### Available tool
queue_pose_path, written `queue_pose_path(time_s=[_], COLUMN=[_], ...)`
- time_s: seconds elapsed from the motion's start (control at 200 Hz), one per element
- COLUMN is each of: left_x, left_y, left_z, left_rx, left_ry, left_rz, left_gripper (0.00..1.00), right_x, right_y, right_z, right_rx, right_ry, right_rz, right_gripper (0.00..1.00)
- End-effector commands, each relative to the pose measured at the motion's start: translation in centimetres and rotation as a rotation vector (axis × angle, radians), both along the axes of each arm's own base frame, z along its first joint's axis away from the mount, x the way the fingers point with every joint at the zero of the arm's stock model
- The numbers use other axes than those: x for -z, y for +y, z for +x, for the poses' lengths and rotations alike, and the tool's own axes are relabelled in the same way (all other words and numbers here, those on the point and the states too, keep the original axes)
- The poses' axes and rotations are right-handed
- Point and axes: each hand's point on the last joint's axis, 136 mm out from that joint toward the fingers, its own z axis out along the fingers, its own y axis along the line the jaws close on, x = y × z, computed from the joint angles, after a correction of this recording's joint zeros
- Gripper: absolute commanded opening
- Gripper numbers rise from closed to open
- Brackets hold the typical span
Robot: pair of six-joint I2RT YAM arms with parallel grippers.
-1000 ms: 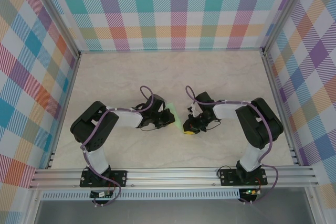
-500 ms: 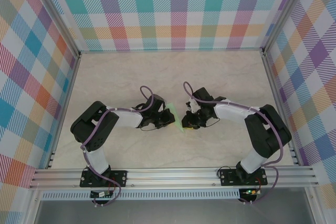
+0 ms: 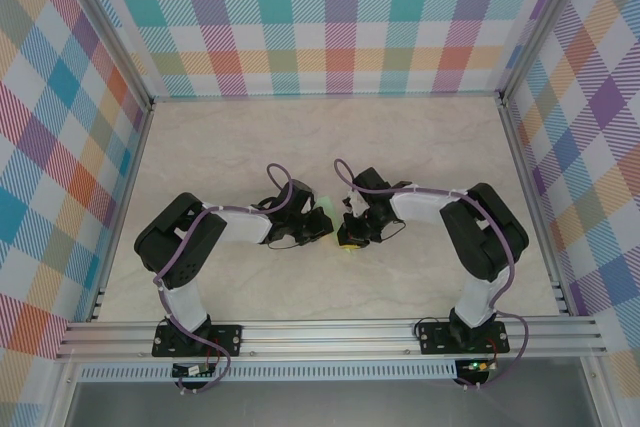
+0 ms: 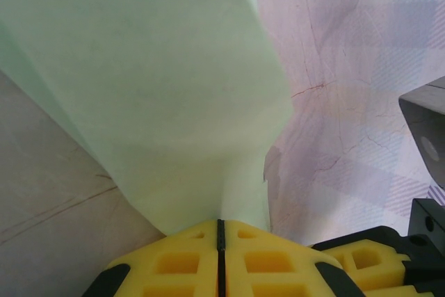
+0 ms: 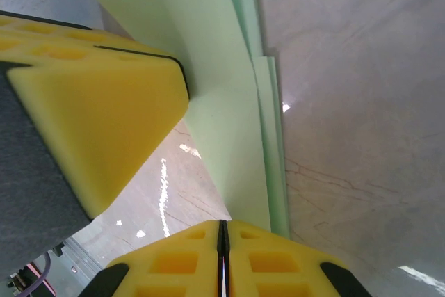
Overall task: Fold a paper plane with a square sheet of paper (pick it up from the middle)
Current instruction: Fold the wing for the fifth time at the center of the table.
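I am clamping my left tool shut on the paper sheet, its yellow pads pressing together with the sheet's near edge caught between them. I am sliding my shut right tool along the top of the same sheet, where several folded layers are stacking up along one edge.

The sheet is pale green and already folded into layers. It is between the two tools at the middle of the counter, and I cannot tell whether it is touching the surface.

From my right wrist, a yellow pad of the left tool is crowding in just left of the sheet, touching it and hiding part of it. From my left wrist, the right tool's yellow foam and grey body are sitting low and to the right of the sheet, near it.

My left arm and right arm are bending in toward the sheet from either side. Plaid walls are standing well beyond the sheet on three sides, and an aluminium rail is running across well to its near side.
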Motion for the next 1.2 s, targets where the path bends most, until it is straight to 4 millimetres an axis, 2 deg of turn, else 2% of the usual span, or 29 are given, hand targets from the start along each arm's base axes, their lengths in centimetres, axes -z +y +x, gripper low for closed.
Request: queue_pose_path(time_s=[0.0, 0.425, 0.625, 0.965, 1.095, 1.195], left_x=[2.1, 3.1, 4.1, 4.6, 4.5, 4.3], left_y=[1.0, 2.4, 3.7, 4.2, 4.0, 3.7], left_z=[-0.7, -1.0, -1.3, -1.6, -1.6, -1.5], left_rx=[-0.006, -0.033, -0.056, -0.059, -0.051, -0.041], left_ry=[0.042, 0.07, 0.108, 0.128, 0.123, 0.116], left_rz=[0.089, 0.174, 0.262, 0.299, 0.287, 0.272], left_gripper=[0.09, 0.08, 0.08, 0.07, 0.07, 0.07], right_x=[1.3, 3.9, 4.0, 3.6, 2.6, -0.4], right_y=[-1.0, -3.1, -4.2, -6.3, -6.3, -4.9], right_z=[-1.2, -3.5, -5.2, -8.4, -7.6, -5.3], right_rx=[-0.021, -0.028, -0.021, 0.004, 0.022, 0.022], right_ry=[0.033, 0.088, 0.107, 0.149, 0.105, 0.008], right_rz=[-0.048, -0.108, -0.091, -0.092, -0.066, -0.007], right_gripper=[0.1, 0.07, 0.06, 0.06, 0.06, 0.06])
